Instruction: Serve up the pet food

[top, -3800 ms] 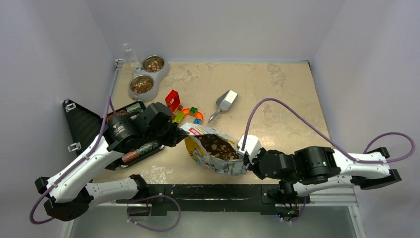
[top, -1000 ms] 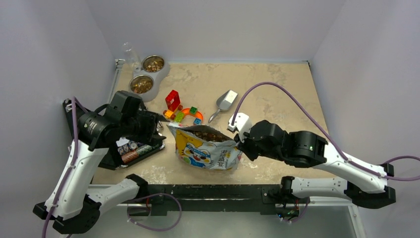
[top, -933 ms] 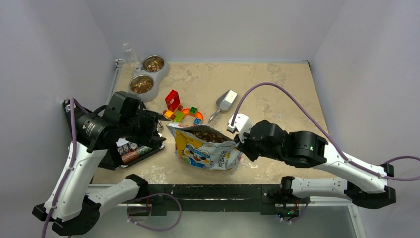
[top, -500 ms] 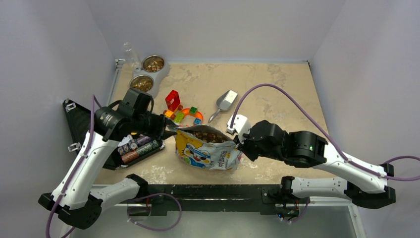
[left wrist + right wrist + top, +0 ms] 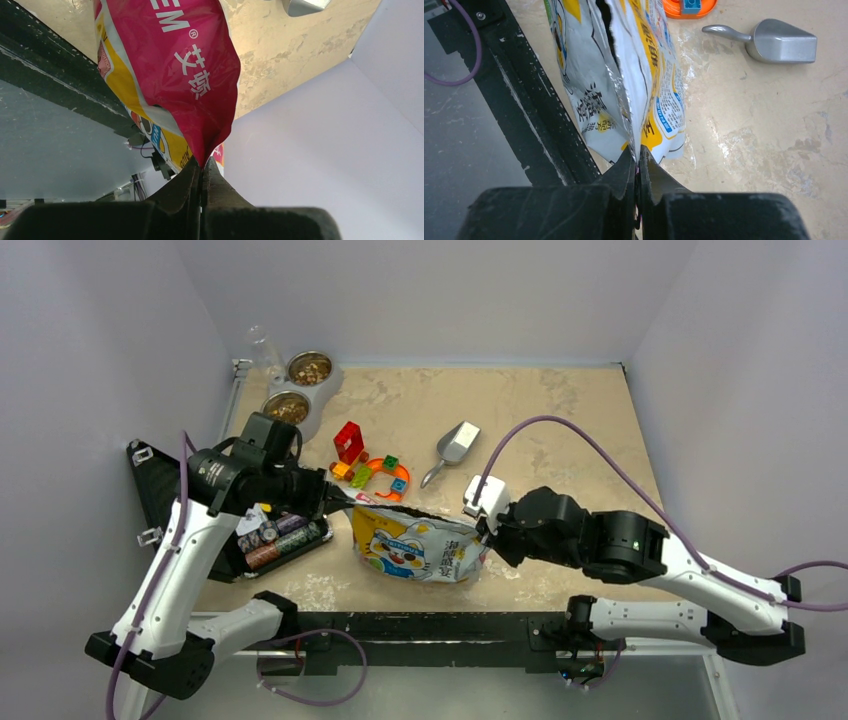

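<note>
Left pincer [image 5: 338, 502], right pincer [image 5: 487, 530] clamp bag [image 5: 415, 550] ends; pet food [image 5: 287, 410] in bowl [image 5: 272, 428] beyond left.

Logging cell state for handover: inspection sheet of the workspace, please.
Surface: beige mottled table, patchy.
Job's things: pet food bag held up, stretched between both pincers; kibble in twin bowl feeder; scoop lying free.
Clutter: toy blocks; black case of poker chips; clear bottle.
Pincers: left pincer shut on bag's corner; right pincer shut on opposite edge.
Cables: purple cable on each arm, looping freely.
Surroundings: plain walls; nothing else seen.
</note>
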Controlling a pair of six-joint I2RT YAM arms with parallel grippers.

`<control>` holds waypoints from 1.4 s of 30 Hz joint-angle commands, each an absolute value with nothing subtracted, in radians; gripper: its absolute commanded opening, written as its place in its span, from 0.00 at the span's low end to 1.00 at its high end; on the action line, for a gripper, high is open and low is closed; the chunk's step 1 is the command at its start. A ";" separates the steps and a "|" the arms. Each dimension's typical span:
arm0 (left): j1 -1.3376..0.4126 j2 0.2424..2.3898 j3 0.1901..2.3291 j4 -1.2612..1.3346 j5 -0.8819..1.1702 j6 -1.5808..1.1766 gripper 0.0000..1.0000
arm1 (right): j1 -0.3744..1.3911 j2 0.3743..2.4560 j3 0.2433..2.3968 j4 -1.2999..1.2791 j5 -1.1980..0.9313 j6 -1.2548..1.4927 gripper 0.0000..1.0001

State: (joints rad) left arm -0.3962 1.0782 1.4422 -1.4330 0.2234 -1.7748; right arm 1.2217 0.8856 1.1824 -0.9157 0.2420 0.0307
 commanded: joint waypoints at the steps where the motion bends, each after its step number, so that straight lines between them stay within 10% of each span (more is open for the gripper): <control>1: -0.347 1.029 1.417 -1.362 0.282 -1.788 0.00 | 1.206 0.983 1.369 -1.028 0.135 -0.032 0.13; 4: -0.348 1.031 1.434 -1.368 0.294 -1.792 0.00 | 1.206 1.131 1.565 -1.009 0.061 -0.049 0.49; 7: -0.348 1.039 1.453 -1.370 0.323 -1.798 0.00 | 1.214 1.323 1.775 -1.022 0.085 -0.068 0.65; 23: -0.348 1.041 1.456 -1.329 0.476 -1.770 0.00 | 1.266 1.639 1.951 -0.921 0.147 -0.168 0.69; 33: -0.345 1.058 1.458 -1.295 0.524 -1.765 0.00 | 1.266 1.631 1.809 -0.940 0.336 -0.229 0.50; 42: -0.288 1.061 1.502 -1.390 0.432 -1.710 0.00 | 1.267 1.561 1.739 -1.093 0.385 -0.074 0.00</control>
State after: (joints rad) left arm -0.3340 1.0962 1.4235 -1.4086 0.3950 -1.7313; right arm 1.2816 1.6264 1.7756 -0.9321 0.2680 -0.1387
